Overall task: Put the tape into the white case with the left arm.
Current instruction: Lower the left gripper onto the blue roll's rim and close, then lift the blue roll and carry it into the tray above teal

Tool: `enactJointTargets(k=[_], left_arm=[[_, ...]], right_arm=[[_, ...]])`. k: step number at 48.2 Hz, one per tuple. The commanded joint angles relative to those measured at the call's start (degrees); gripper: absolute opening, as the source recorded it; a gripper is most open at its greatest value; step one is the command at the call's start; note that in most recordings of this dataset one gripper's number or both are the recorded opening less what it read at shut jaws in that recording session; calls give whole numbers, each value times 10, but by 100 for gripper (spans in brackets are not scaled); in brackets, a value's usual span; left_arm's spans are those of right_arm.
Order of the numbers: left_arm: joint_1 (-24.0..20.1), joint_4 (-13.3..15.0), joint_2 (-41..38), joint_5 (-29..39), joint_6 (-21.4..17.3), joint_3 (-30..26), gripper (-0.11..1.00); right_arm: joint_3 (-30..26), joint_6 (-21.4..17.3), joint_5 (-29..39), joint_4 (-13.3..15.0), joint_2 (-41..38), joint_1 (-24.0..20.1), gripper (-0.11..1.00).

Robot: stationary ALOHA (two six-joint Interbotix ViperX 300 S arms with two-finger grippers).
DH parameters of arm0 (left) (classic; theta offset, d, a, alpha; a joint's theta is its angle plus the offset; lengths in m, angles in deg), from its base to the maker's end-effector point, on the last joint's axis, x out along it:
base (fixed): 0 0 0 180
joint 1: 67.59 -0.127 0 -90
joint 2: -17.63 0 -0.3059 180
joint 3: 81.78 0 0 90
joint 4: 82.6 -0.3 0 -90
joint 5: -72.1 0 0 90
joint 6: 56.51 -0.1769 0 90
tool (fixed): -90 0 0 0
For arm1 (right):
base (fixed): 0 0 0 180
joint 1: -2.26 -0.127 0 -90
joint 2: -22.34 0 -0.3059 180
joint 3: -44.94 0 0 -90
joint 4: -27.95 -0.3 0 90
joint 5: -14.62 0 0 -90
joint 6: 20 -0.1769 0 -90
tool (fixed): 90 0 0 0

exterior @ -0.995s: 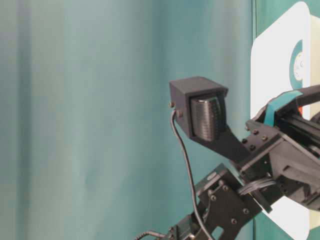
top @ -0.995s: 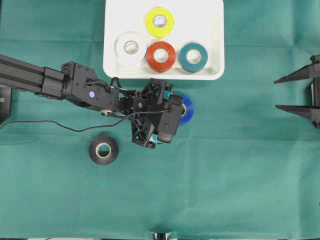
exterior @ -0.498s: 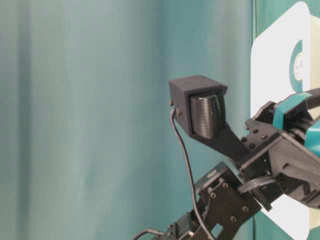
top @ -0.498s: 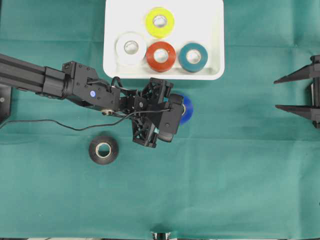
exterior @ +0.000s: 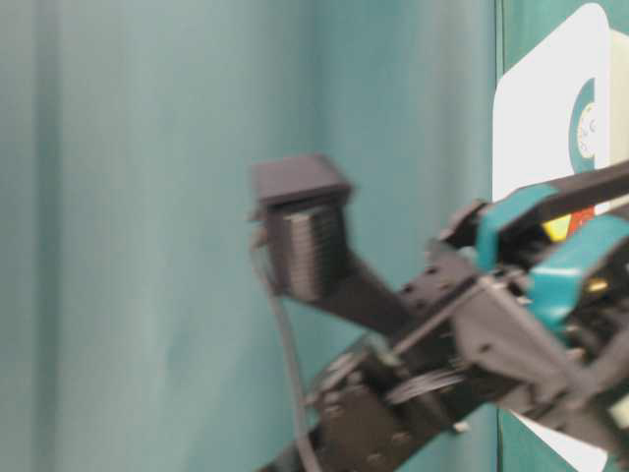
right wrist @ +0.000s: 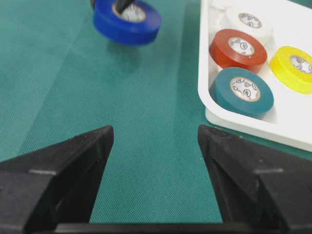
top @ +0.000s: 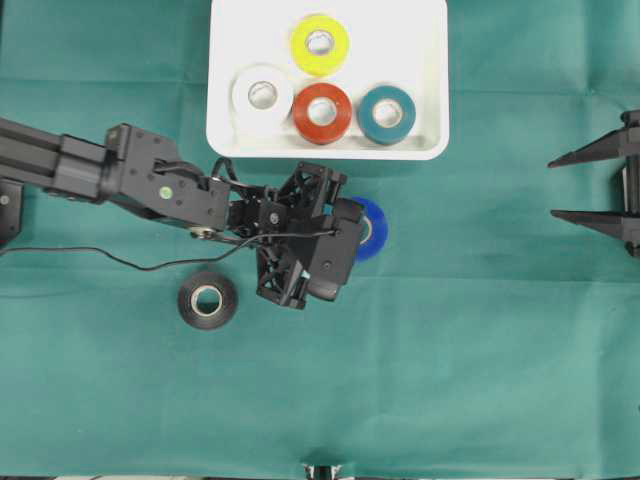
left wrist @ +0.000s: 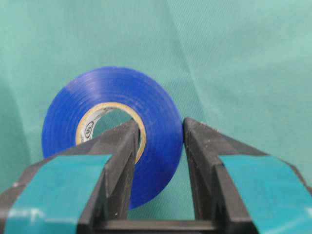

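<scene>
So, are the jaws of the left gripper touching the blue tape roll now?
Touching. In the left wrist view the left gripper pinches the wall of the blue tape roll: one jaw inside its core, one against its outer side.

Even, diffuse light falls from above in the overhead view; the green cloth on the surface [top: 450,330] is bright and sharp, and shadows stay short and soft. The white case [top: 228,120] looks nearly overexposed, its rim sharp against the green cloth. In the table-level view the left arm [exterior: 413,334] is smeared by motion blur, and its black camera housing [exterior: 300,226] shows no crisp edge. The left wrist view is soft up close: the teal-banded fingers [left wrist: 117,165] are out of focus, and the blue tape roll [left wrist: 151,112] seems slightly blurred too. In the right wrist view the near black fingers [right wrist: 73,161] blur, while the blue roll casts a soft shadow beneath it.
</scene>
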State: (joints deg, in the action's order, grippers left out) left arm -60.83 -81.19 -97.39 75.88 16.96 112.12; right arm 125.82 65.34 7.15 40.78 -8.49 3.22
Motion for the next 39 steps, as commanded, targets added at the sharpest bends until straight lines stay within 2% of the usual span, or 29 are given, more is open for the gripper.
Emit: enactJointTargets(k=[1, 16, 39], left_arm=[[1, 2, 37, 10, 1, -11, 27], [-9, -1, 47, 27, -5, -18, 27], [-98, -3, 35, 27, -8, -50, 27]], right_arm=[[-6, -1, -3, 1, -4, 1, 97], [-5, -1, -3, 1, -4, 0, 97], [-5, -1, -3, 1, -4, 1, 97]])
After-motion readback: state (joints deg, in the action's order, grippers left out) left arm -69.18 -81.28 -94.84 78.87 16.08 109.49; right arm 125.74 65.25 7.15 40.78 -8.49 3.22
